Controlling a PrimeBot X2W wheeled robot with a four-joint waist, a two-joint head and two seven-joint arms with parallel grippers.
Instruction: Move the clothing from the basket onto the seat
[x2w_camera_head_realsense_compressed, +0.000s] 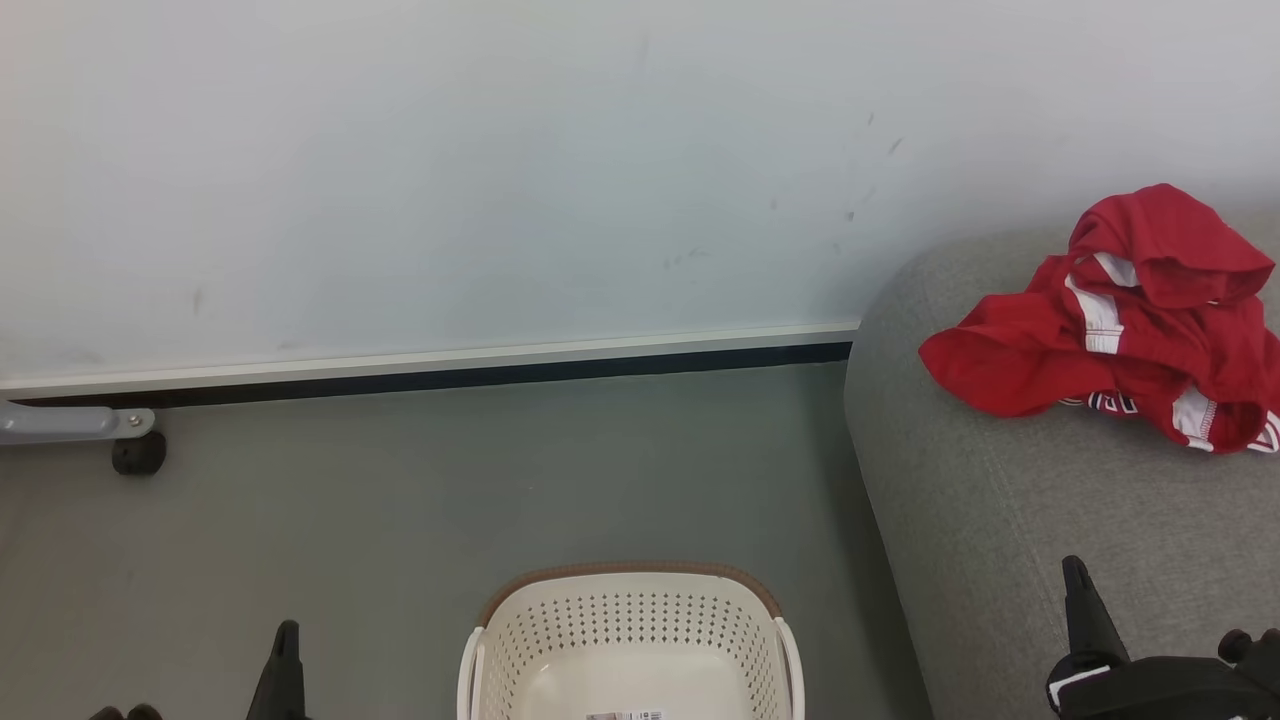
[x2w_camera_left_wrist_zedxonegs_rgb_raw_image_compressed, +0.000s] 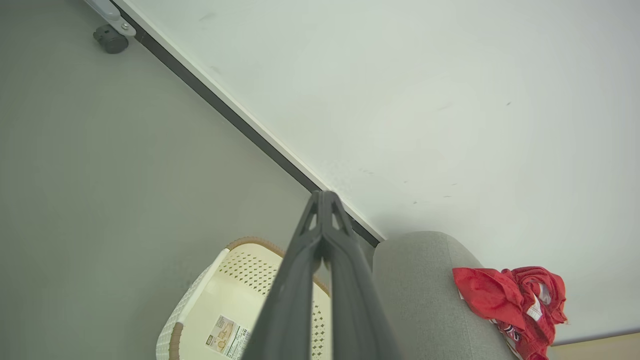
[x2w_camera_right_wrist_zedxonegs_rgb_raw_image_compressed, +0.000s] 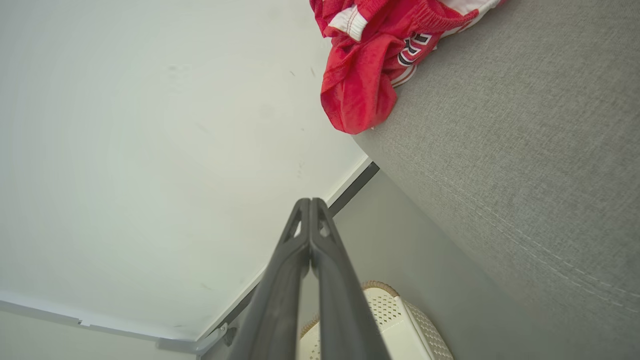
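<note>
The red sports garments (x2w_camera_head_realsense_compressed: 1130, 320) lie heaped on the grey sofa (x2w_camera_head_realsense_compressed: 1000, 520), roughly twelve o'clock from my right gripper (x2w_camera_head_realsense_compressed: 1080, 590), with the heap's long axis running nine to three. That arm is far nearer than my left gripper (x2w_camera_head_realsense_compressed: 285, 650). Both pairs of fingers are pressed together, holding nothing. The basket (x2w_camera_head_realsense_compressed: 630, 620) at six o'clock looks bare, though its near part is cut off.

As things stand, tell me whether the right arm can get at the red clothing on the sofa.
Probably yes. The right gripper sits over the sofa, with nothing between it and the clothing lying further back. It is shut, so it would have to open first.
</note>
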